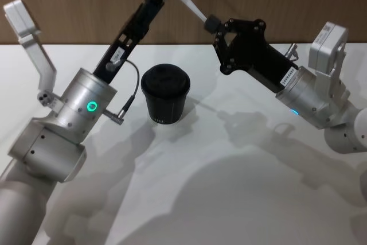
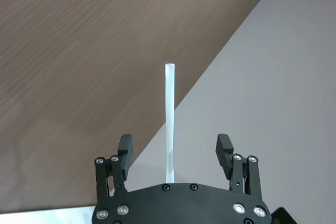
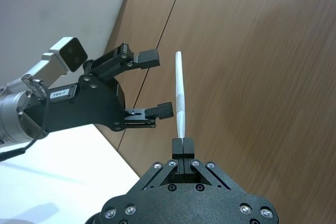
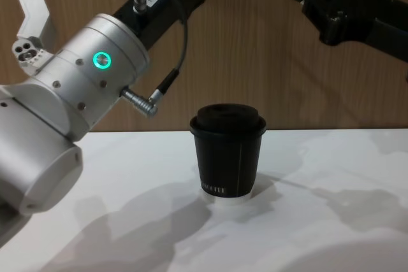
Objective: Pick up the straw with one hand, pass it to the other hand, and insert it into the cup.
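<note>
The straw [image 3: 179, 93] is off the tabletop [image 1: 229, 187], held in the air above its far edge, higher than the cup [image 4: 228, 157] and slanting up towards the left arm. Its lower end is clenched in the right gripper [image 3: 181, 145], whose two fingers are pressed together on it. Its upper length runs just ahead of the fingertips of the left gripper [image 2: 174, 144], which reaches up from the left side with a silver wrist and a green ring light [image 4: 101, 60]. In the left wrist view those jaws stand wide apart, with the straw not yet between them, so the left gripper grasps nothing yet. The cup stands upright near the far edge of the tabletop, about midway along it, below both grippers and with its domed lid on. A thin grey cable [image 4: 143, 101] with a metal plug loops from the left wrist just beside it. The step in hand looks like the handover: the pick-up is done, the pass is lined up but not made. The next move calls for the left jaws to move forward and close squarely on the straw while the right gripper holds firm, and only then for the right fingers to let go. After that the straw must be brought upright over the lid. I cannot make out the lid's opening.
</note>
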